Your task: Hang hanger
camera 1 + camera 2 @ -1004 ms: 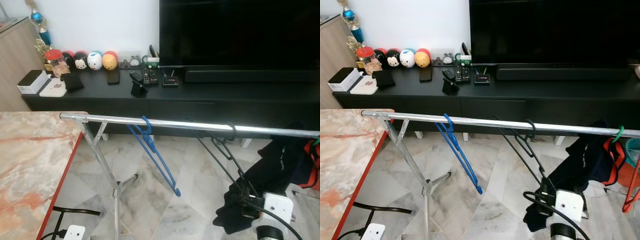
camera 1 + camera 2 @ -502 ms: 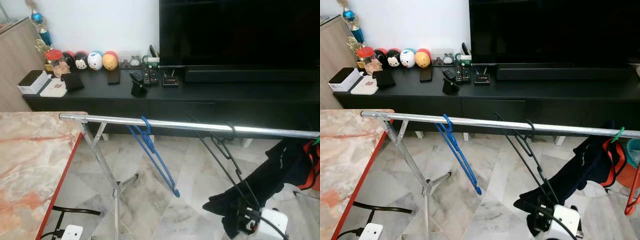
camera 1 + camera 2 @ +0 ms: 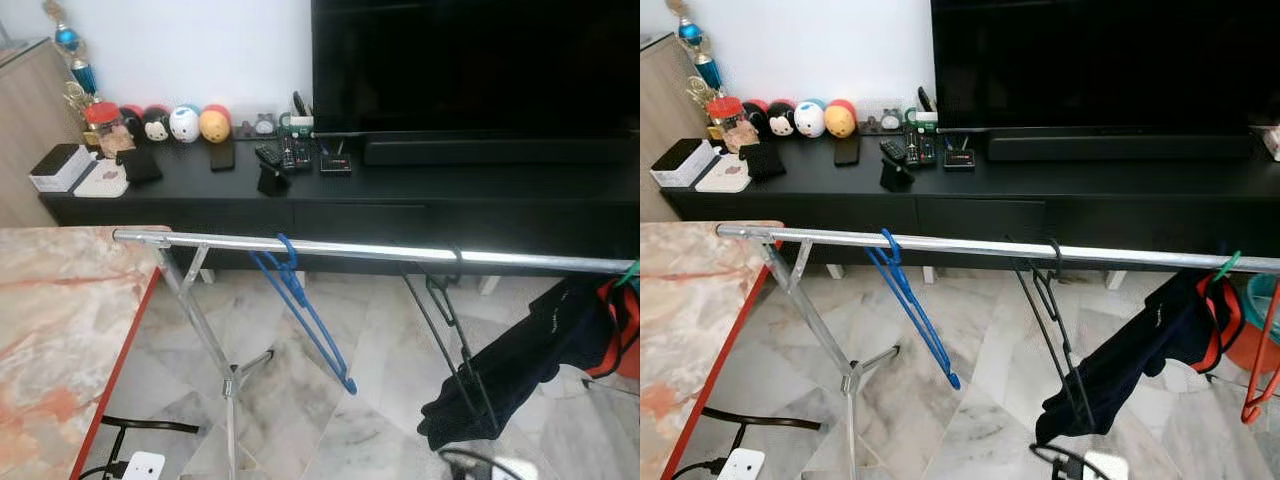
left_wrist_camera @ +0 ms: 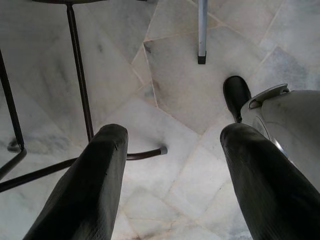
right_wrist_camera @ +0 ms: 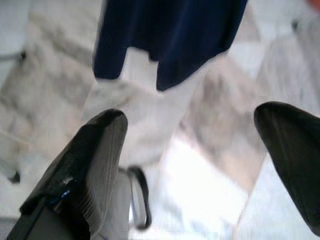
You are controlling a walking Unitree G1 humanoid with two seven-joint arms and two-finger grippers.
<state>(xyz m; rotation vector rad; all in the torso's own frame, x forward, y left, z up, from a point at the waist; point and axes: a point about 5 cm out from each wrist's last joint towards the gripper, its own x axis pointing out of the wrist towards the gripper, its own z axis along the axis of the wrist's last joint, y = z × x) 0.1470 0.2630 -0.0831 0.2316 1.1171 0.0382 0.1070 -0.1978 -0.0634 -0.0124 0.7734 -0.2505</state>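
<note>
So the black hanger (image 3: 1052, 320) is hooked over the silver clothes rail (image 3: 970, 246), hanging free with a dark navy garment (image 3: 1140, 345) behind its lower end. On the same rail, a blue hanger (image 3: 910, 300) hangs toward the end that sits by the marble table (image 3: 60, 330), and a green clip (image 3: 1225, 264) plus some red and black clothing (image 3: 1215, 315) sit past the black hanger at the other end. Behind the rail is a black TV console (image 3: 400, 190) with a big TV (image 3: 470, 65) on it (also some round plush toys (image 3: 185, 123) and remotes (image 3: 285, 154)).

Right gripper (image 5: 190, 165) has its fingers spread wide with nothing between them, below the navy garment and over the marble floor (image 3: 300, 400). Left gripper (image 4: 172, 170) is also spread wide and empty, pointing down at the floor near dark metal legs (image 4: 80, 85).
</note>
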